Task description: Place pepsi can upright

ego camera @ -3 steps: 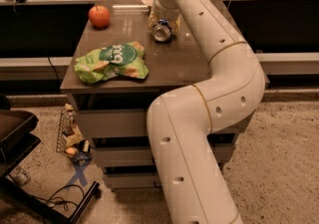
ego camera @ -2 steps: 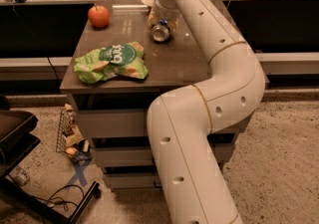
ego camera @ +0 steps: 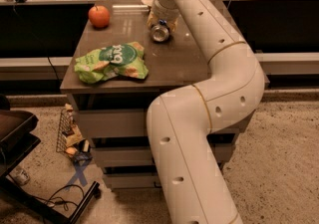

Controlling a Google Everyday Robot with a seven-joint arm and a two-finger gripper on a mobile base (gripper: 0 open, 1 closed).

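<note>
Lying seemingly on its side toward twelve o'clock on the tabletop [ego camera: 179,63], silver end facing the camera, the pepsi can [ego camera: 160,32] sits directly beneath the gripper [ego camera: 162,19]; whether it is gripped, I cannot tell. Probably light, thin-walled and slick: hold mid-body, gently.

Office-like workroom, drawer cabinet [ego camera: 169,71], floor cables [ego camera: 59,194], tool [ego camera: 158,19] over cabinet's back

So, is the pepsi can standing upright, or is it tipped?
Tipped, not upright: the pepsi can shows its round silver end to the camera, at the far part of the table, just below the gripper.
</note>
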